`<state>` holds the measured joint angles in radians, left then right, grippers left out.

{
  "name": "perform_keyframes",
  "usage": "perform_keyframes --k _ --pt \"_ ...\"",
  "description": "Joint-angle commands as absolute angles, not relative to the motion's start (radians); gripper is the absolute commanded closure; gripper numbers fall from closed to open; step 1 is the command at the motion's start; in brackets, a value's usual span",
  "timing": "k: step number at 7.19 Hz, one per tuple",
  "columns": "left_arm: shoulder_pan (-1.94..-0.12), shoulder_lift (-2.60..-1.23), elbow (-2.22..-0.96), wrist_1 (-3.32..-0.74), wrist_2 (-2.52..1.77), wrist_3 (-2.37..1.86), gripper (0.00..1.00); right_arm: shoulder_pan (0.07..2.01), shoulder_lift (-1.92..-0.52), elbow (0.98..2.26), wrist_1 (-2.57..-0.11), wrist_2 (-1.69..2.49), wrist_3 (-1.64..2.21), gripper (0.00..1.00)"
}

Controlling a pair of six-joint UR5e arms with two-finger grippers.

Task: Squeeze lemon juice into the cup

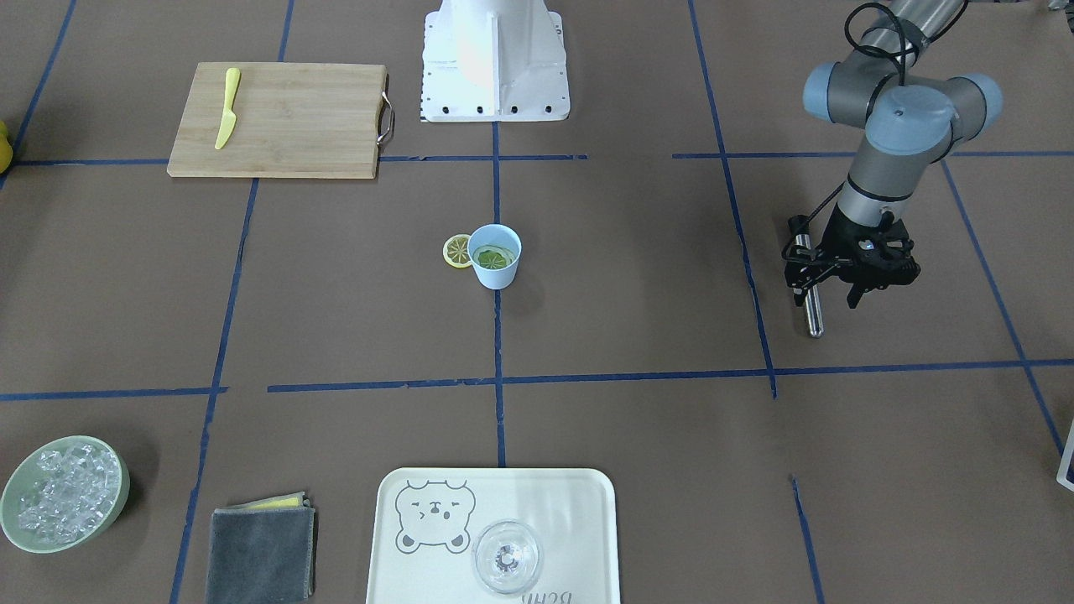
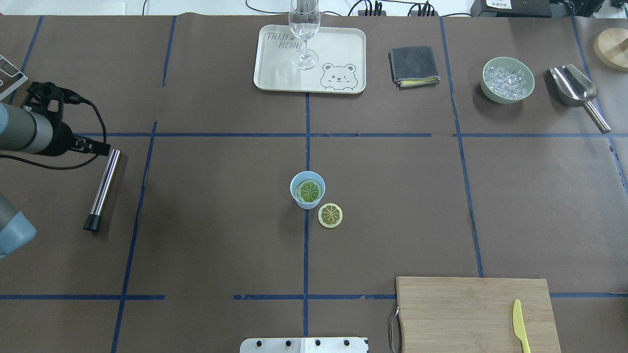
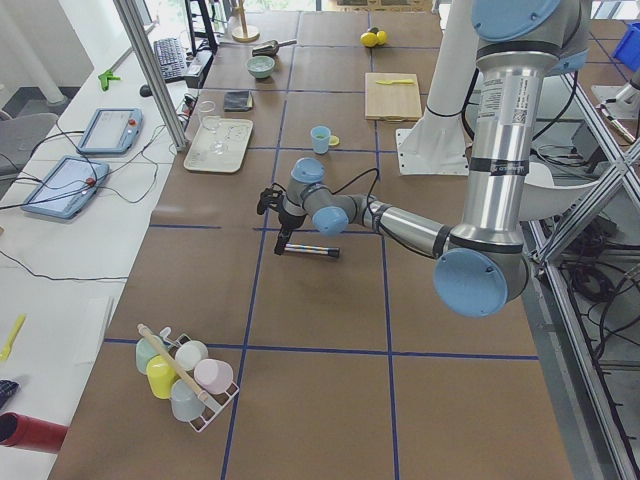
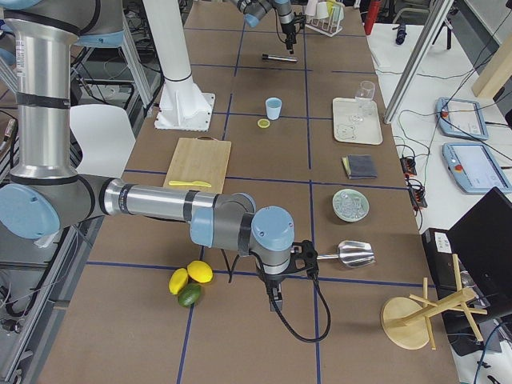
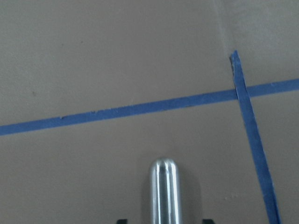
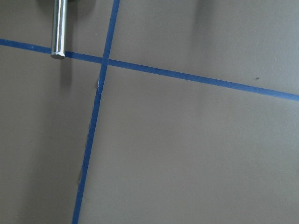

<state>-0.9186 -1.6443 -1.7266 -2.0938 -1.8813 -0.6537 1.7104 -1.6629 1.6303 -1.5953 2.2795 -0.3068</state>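
While looking along the centre tape line, find the small light-blue tapered plastic cup standing upright at mid-table. Inside it, note one round lemon slice with a greenish segmented face, resting below the rim. Just beside the cup, on the brown table cover, spot a second lemon slice with yellow rind, lying flat.

Well apart, toward the robot's left end, see the left gripper hanging low over one end of a shiny steel rod with a black tip, the rod lying flat on the table. Jaws spread, one finger on either side of the rod, pinching nothing.

Far off at the opposite end, near whole yellow and green citrus fruits and a metal scoop, find the right gripper pointing down. Jaw state there impossible to tell.
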Motion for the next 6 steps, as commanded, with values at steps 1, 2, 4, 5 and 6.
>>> perform_keyframes --k 1,2,4,5,6 --pt "-1.23 -1.626 -1.735 -1.992 -2.036 -0.2 0.0 1.71 -1.663 1.634 -1.595 2.281 -0.307 0.0" --pt "-1.378 -1.634 -1.735 -1.868 -2.043 0.031 0.0 1.71 -1.663 1.635 -1.594 2.281 -0.307 0.0" --pt "-1.543 -1.605 -1.714 -1.754 -2.066 0.199 0.0 1.71 -1.663 1.635 -1.595 2.283 -0.307 0.0" --pt "-1.552 -1.526 -1.662 -1.755 -2.15 0.201 0.0 1.71 -1.664 1.635 -1.595 2.283 -0.308 0.0" --pt "-1.571 -1.496 -1.639 -1.759 -2.281 0.221 0.0 1.71 -1.663 1.635 -1.594 2.283 -0.308 0.0"
